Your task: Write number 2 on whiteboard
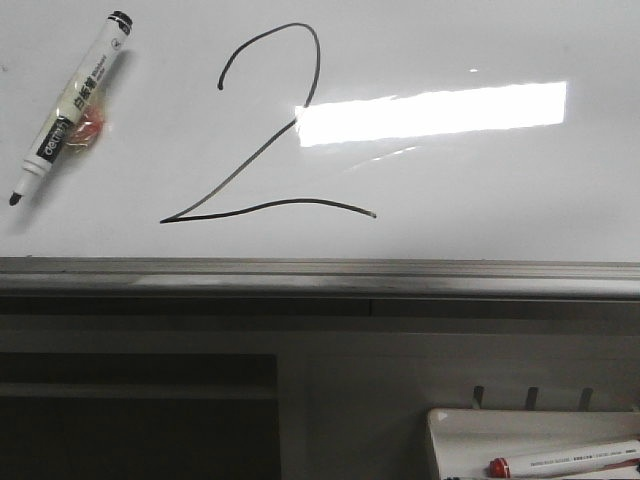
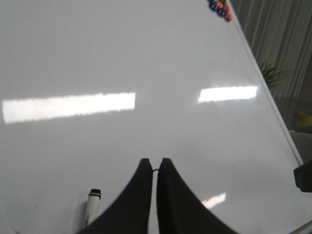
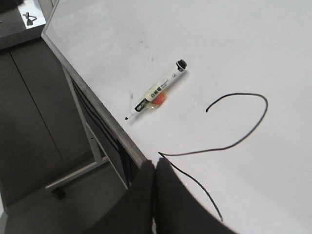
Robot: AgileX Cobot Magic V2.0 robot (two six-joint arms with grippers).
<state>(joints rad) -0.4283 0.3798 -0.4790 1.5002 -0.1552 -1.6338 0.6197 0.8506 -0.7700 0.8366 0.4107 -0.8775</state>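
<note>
The whiteboard (image 1: 480, 190) fills the upper front view, with a grey rail (image 1: 320, 275) along its lower edge. A thin black number 2 (image 1: 250, 157) is drawn at its middle, with hooked top, long diagonal and wavy base. A black-capped marker (image 1: 75, 100) clings to the board at upper left, tip down. Neither gripper shows in the front view. My left gripper (image 2: 152, 165) is slightly open and empty over the board (image 2: 146, 58), the marker's end (image 2: 92, 207) beside it. My right gripper (image 3: 155, 165) is shut and empty near the board's edge, by the number 2 (image 3: 205, 150) and the marker (image 3: 156, 91).
A small white tray (image 1: 470, 430) at lower right holds a red-capped marker (image 1: 565, 462). Dark cabinet fronts lie below the rail. Coloured magnets (image 2: 220, 9) sit near the board's far corner. A stand leg with a castor (image 3: 58, 193) rests on the floor.
</note>
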